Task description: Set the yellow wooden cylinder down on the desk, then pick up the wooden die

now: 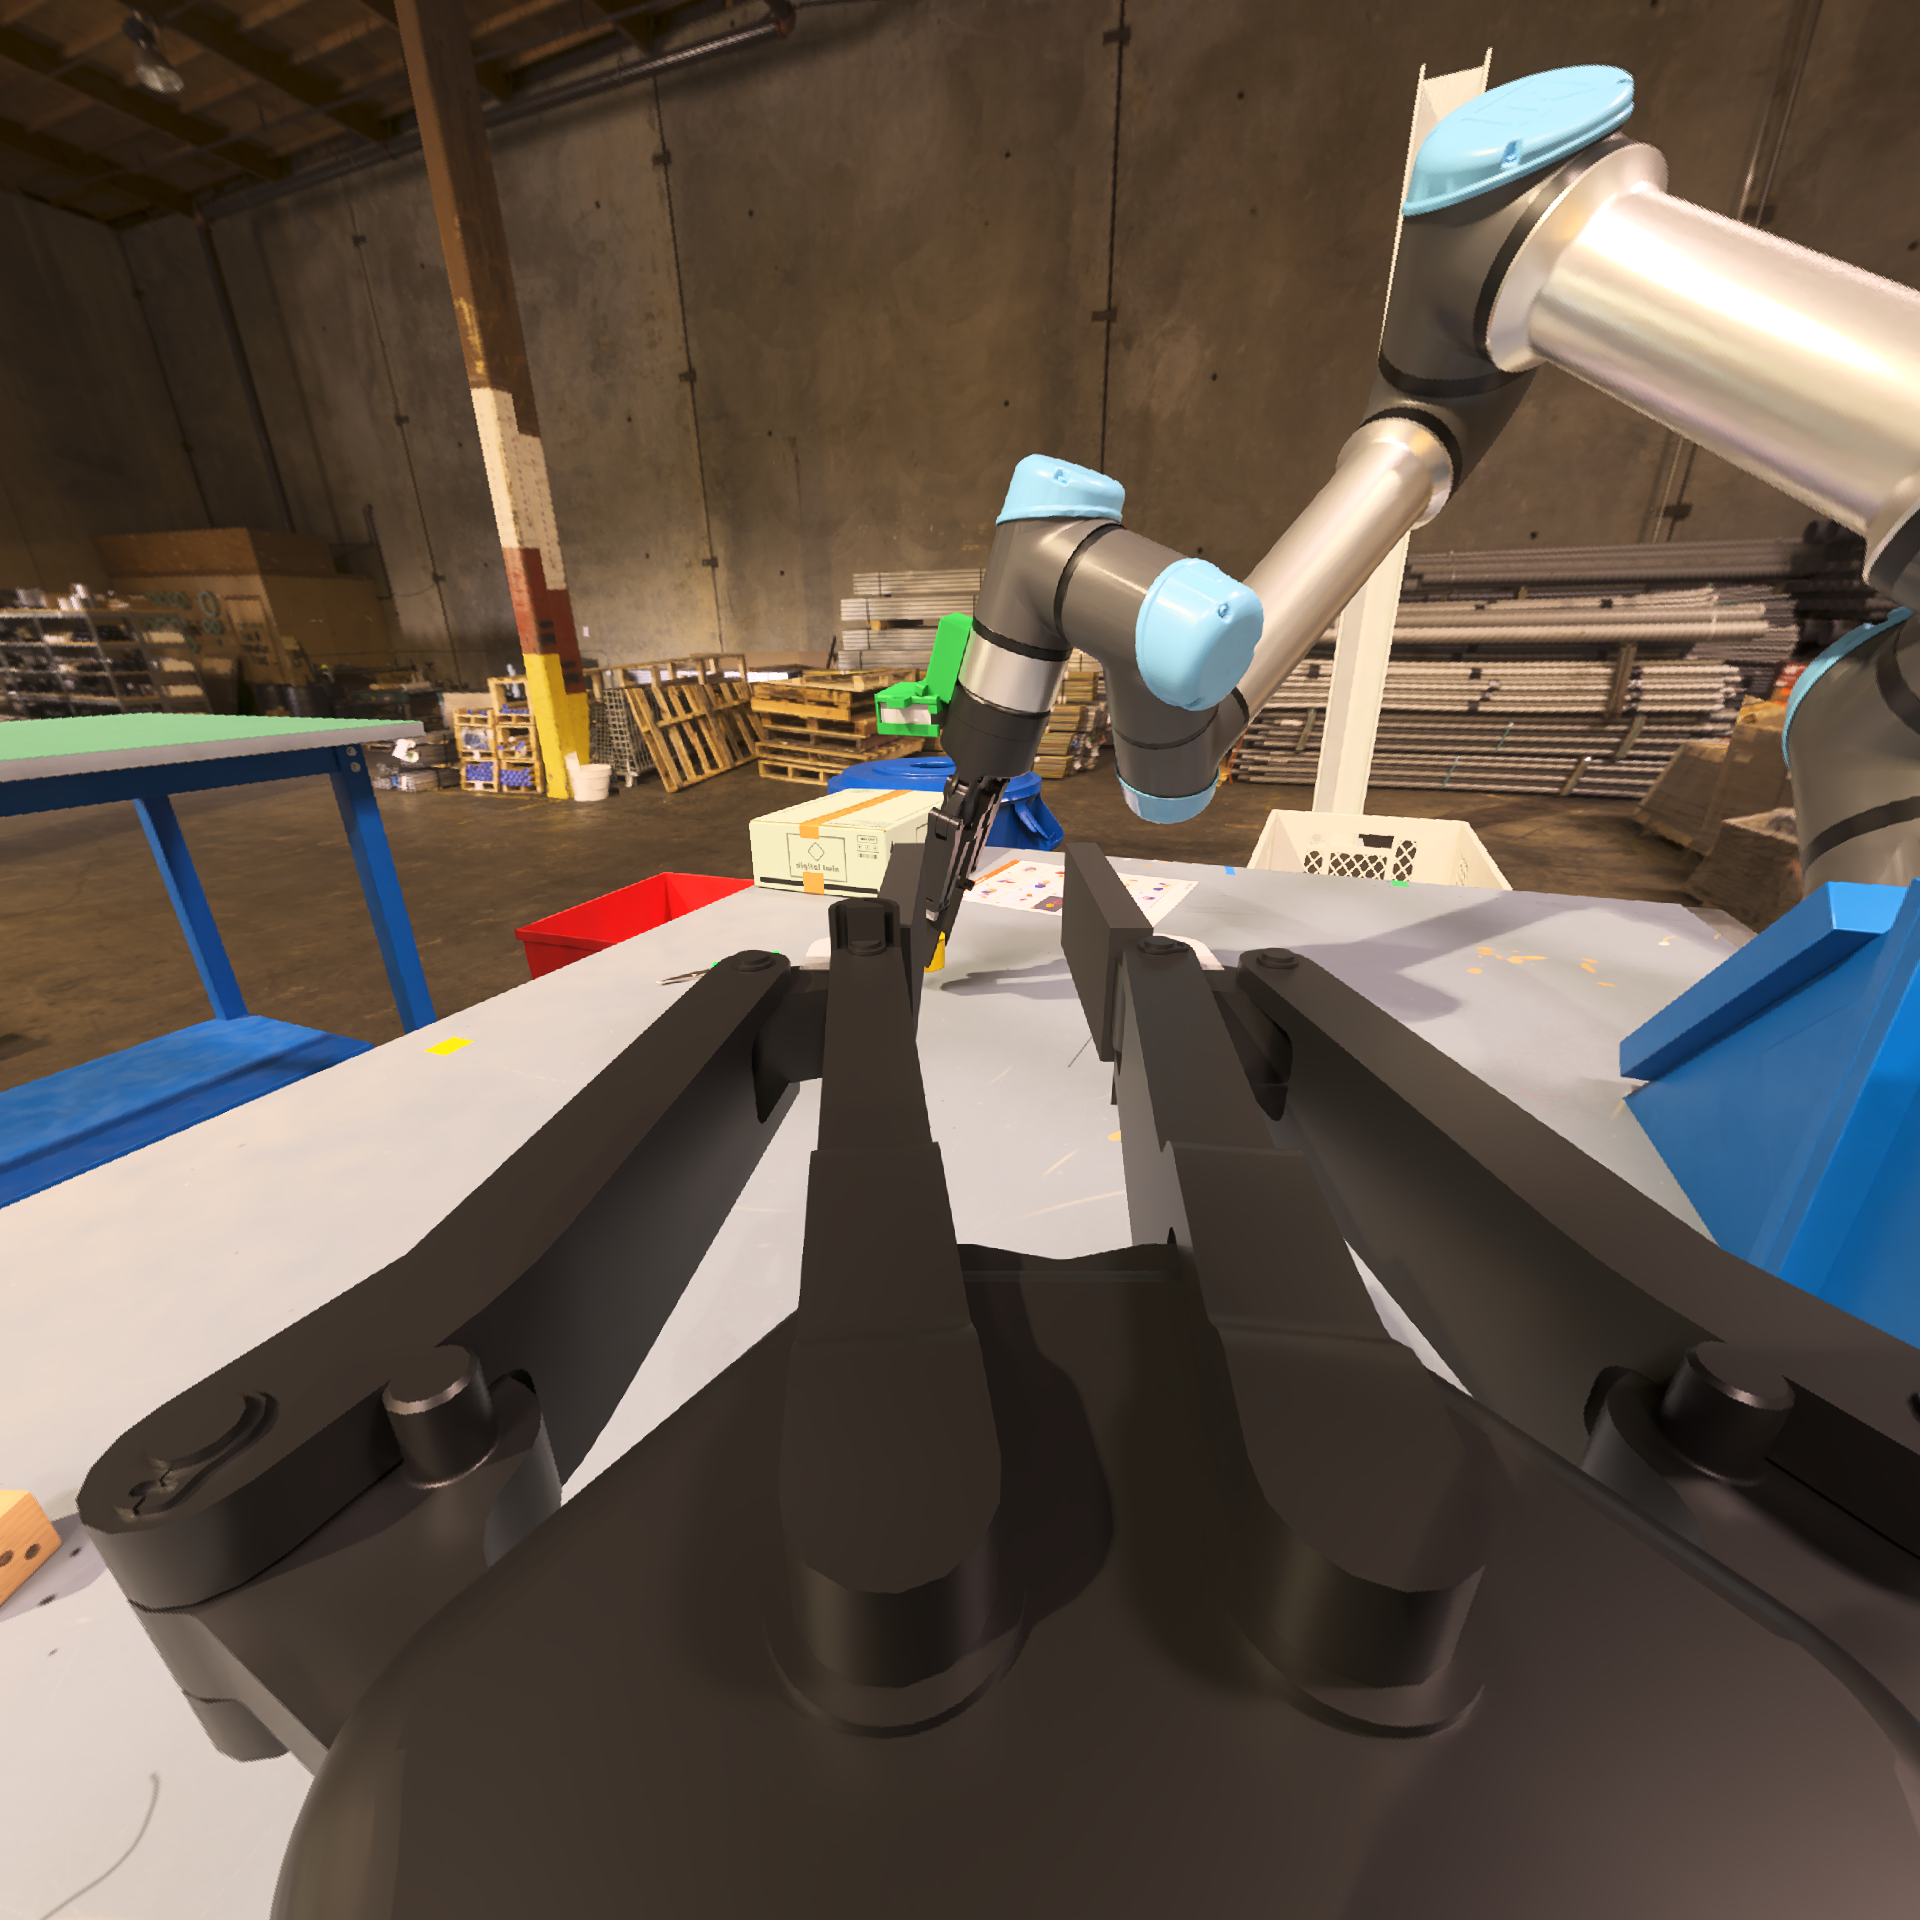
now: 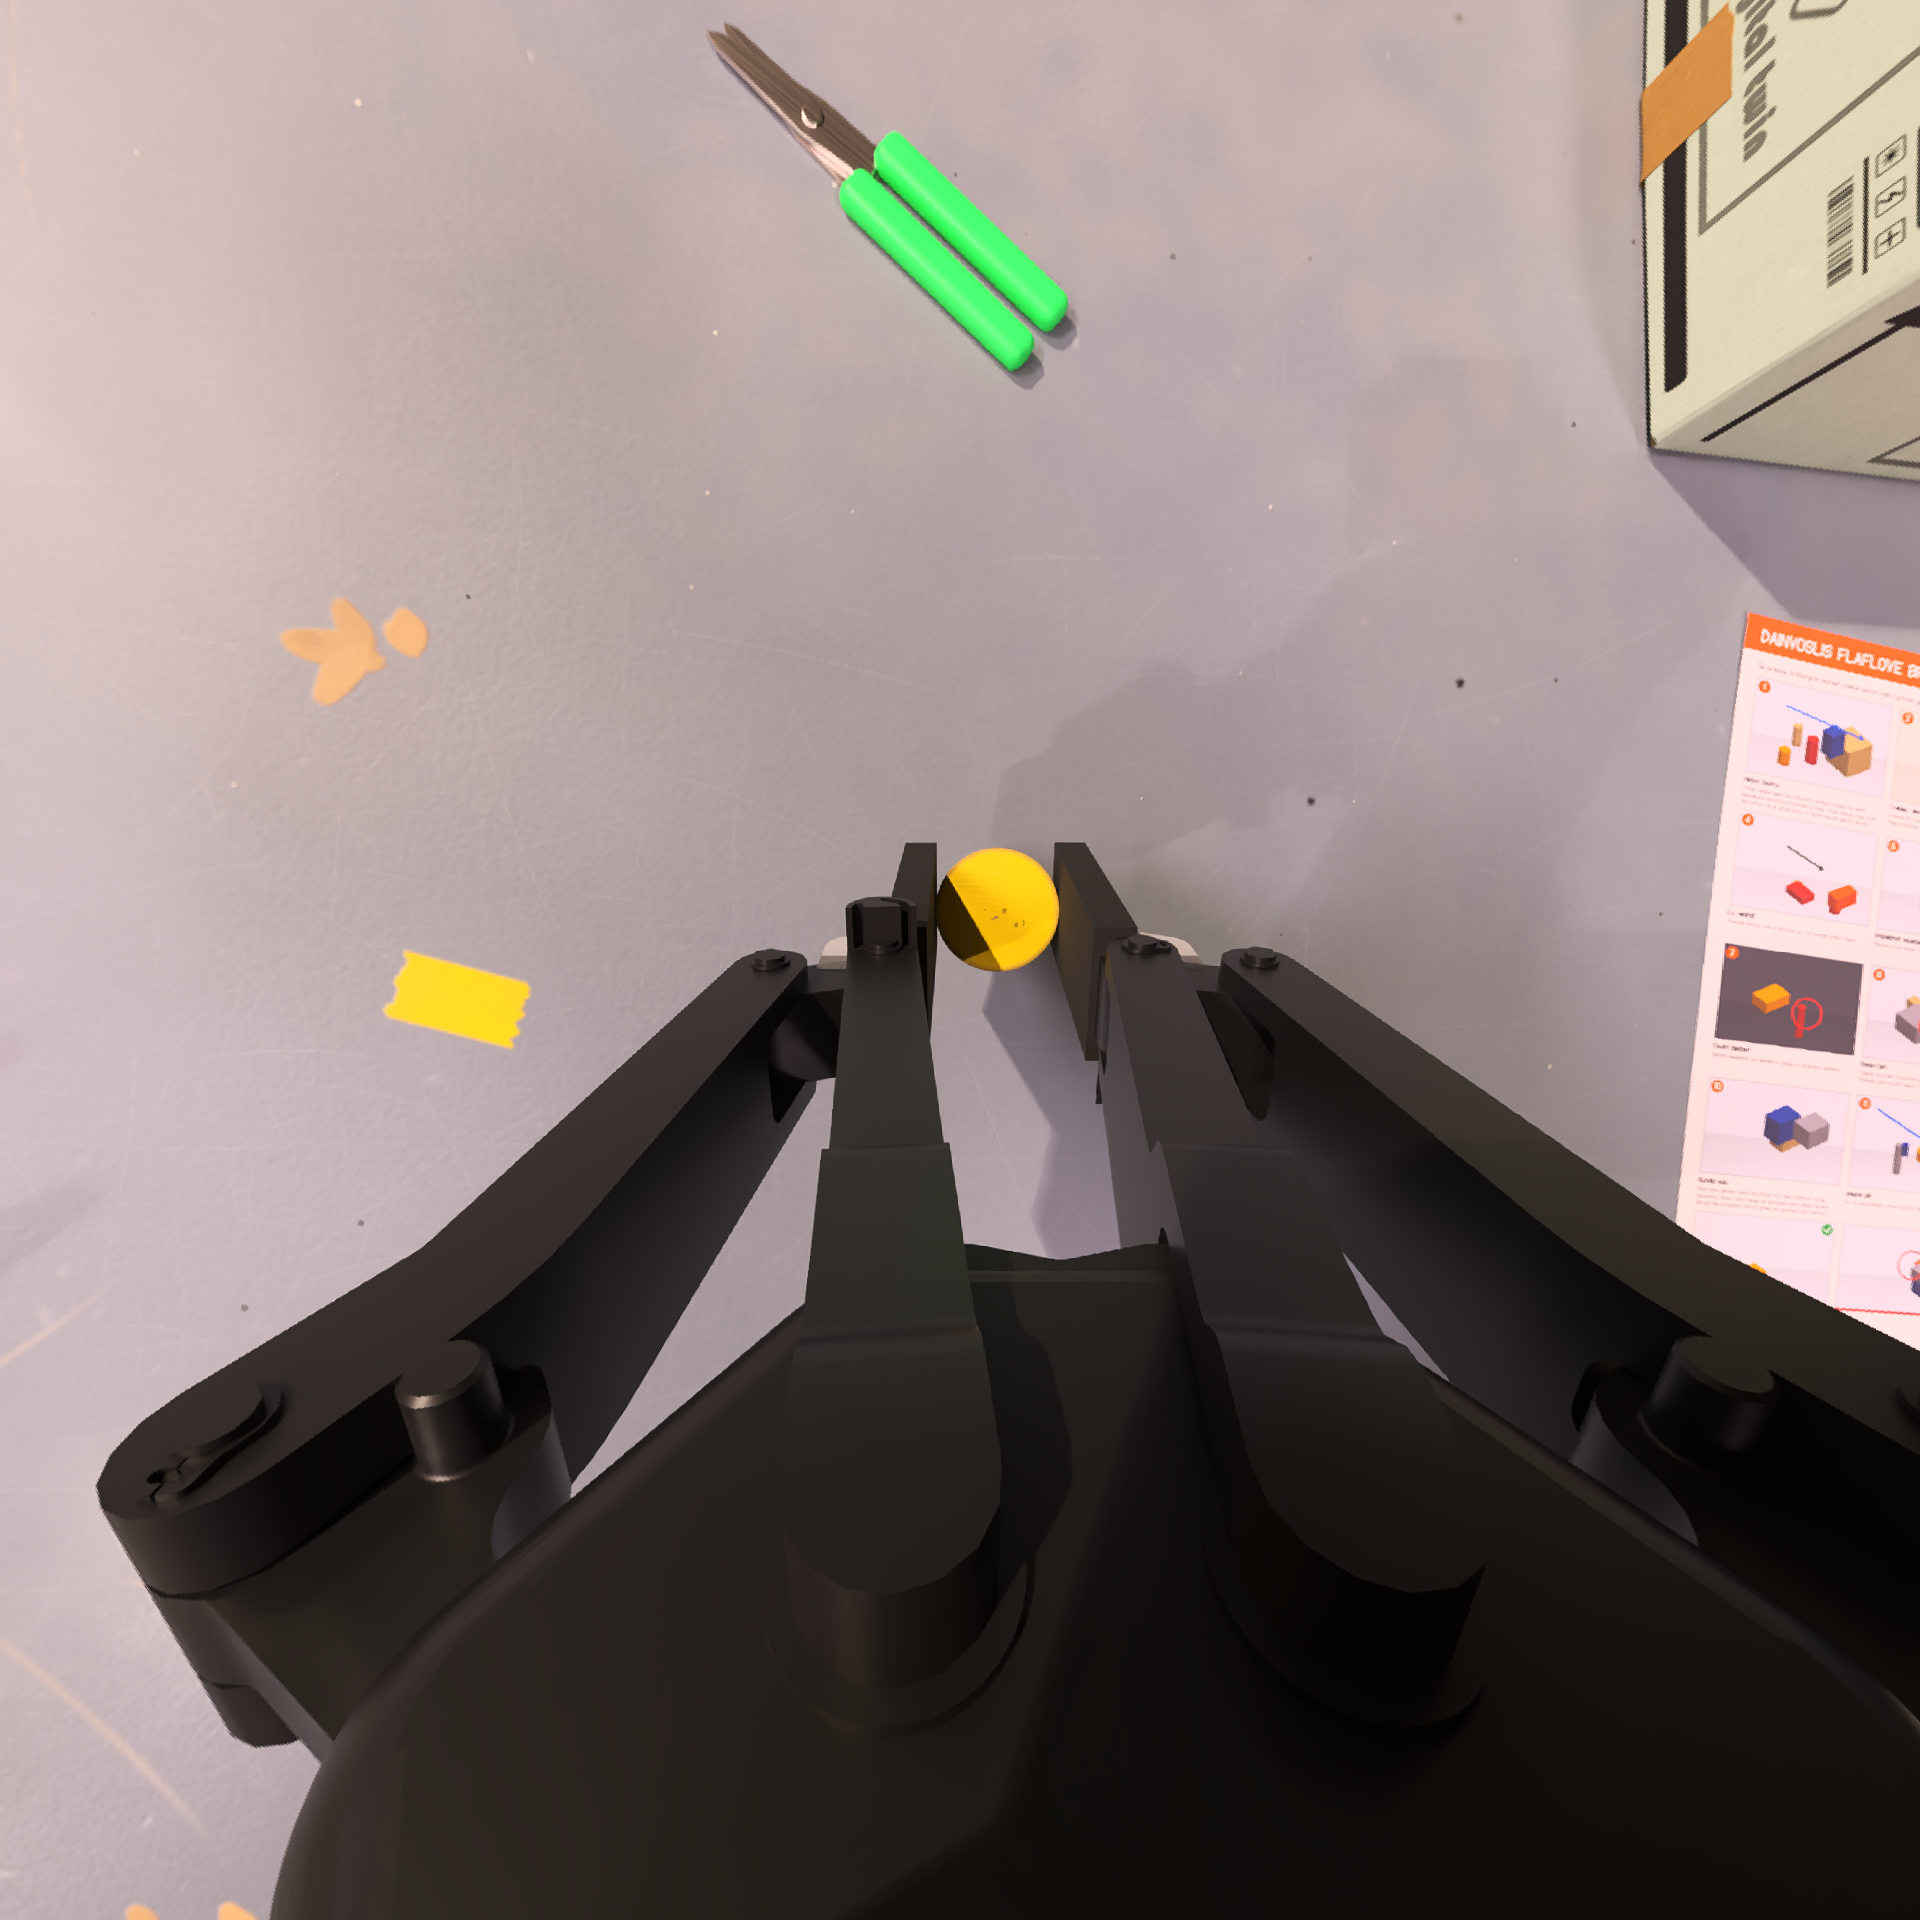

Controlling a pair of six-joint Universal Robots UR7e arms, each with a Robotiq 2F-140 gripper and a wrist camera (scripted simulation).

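Right tool [image 2: 995,902] pointing down, clamping yellow cylinder [image 2: 997,909].

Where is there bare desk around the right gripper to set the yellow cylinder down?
Right gripper holds the yellow wooden cylinder over bare desk. Free: the stretch ahead, bordered by the green-handled scissors, the yellow tape and the instruction sheet. Crowded: the right side, by sheet and cardboard box.

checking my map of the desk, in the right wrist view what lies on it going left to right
Orange paint splotch → yellow tape strip → green-handled scissors → yellow wooden cylinder, between the right tool's fingers → instruction sheet. The cardboard box spans the same far-right columns as the sheet, higher up.
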